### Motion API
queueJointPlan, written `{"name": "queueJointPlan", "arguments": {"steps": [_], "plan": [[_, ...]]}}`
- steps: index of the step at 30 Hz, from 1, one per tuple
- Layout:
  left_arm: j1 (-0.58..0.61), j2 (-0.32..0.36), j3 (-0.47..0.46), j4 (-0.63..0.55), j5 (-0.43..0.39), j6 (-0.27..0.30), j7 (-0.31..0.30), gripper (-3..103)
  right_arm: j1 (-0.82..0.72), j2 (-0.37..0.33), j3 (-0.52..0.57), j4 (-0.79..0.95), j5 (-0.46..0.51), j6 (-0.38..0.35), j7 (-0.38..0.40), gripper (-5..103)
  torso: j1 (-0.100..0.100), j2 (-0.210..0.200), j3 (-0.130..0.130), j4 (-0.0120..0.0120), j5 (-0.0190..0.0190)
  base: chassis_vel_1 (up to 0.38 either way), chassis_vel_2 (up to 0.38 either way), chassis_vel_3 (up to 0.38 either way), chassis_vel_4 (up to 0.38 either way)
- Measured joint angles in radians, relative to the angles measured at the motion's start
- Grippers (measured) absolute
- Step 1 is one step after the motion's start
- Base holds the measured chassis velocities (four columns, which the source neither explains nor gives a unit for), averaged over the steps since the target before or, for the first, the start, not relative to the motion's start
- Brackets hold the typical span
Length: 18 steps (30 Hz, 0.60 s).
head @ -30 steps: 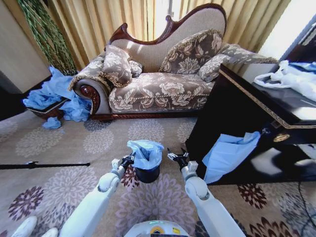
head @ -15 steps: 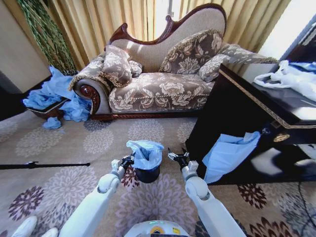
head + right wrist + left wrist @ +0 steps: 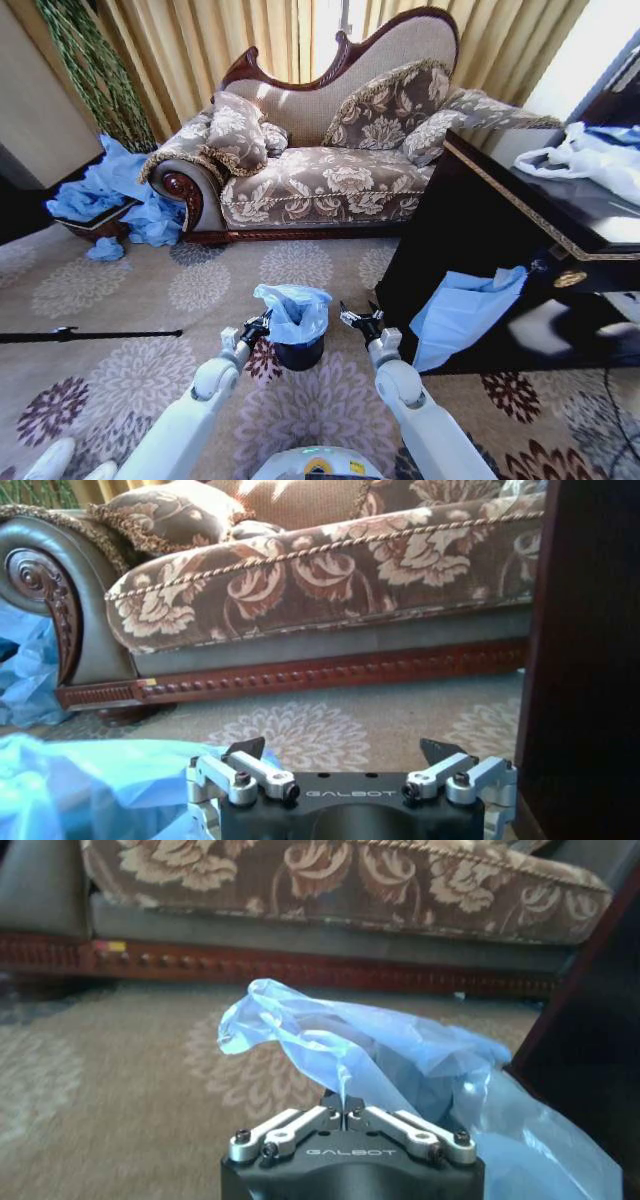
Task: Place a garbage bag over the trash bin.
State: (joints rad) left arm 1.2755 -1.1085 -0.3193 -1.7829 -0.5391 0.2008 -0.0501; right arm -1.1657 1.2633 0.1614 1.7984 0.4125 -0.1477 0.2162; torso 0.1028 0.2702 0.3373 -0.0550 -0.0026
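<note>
**Bag pinched at the bin's rim, right tool spread wide**

Down at the lower centre of the head view, the left tool (image 3: 258, 326) sits against the left side of the trash bin (image 3: 299, 353), its fingers pressed together on a fold of the garbage bag (image 3: 293, 310). The left wrist view shows this best — the two fingertips meet on a thin pleat of blue plastic, and the rest of the bag billows up and away from them. The bag covers the bin's mouth and droops over its upper wall, so only the black lower part of the bin shows.

The right tool (image 3: 362, 320) hangs just right of the bin with its fingers spread apart and nothing between them; in the right wrist view (image 3: 345, 751) the bag lies at the lower left, beside one finger. Whether that finger touches the plastic is hard to make out.

Bin and bag stand on the patterned carpet (image 3: 150, 290), between the sofa (image 3: 320, 170) at upper centre and the dark cabinet (image 3: 500, 230) at right.
</note>
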Motion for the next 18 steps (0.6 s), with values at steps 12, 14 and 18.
{"name": "queueJointPlan", "arguments": {"steps": [12, 14, 18], "plan": [[0.135, -0.077, -0.031, -0.077, -0.046, 0.021, -0.169, 0, -0.01, -0.006, 0.003, 0.014, 0.004, -0.002, 0.0, 100, 0.0, 0.0, 0.0, 0.0, 0.0001, 0.0, 0.0, 0.0, 0.0], [0.15, -0.09, -0.033, -0.065, -0.048, 0.017, -0.177, 0, -0.008, -0.007, -0.002, 0.018, 0.007, -0.003, 0.0, 100, 0.0, 0.0, 0.0, 0.0001, 0.0001, 0.0, 0.0, 0.0, 0.0], [0.151, -0.104, -0.029, -0.024, -0.04, 0.008, -0.174, 0, -0.008, -0.007, -0.013, 0.033, 0.021, -0.006, 0.008, 100, 0.0, 0.0, 0.0, 0.0002, 0.0001, 0.0, 0.0, 0.0, 0.0]]}}
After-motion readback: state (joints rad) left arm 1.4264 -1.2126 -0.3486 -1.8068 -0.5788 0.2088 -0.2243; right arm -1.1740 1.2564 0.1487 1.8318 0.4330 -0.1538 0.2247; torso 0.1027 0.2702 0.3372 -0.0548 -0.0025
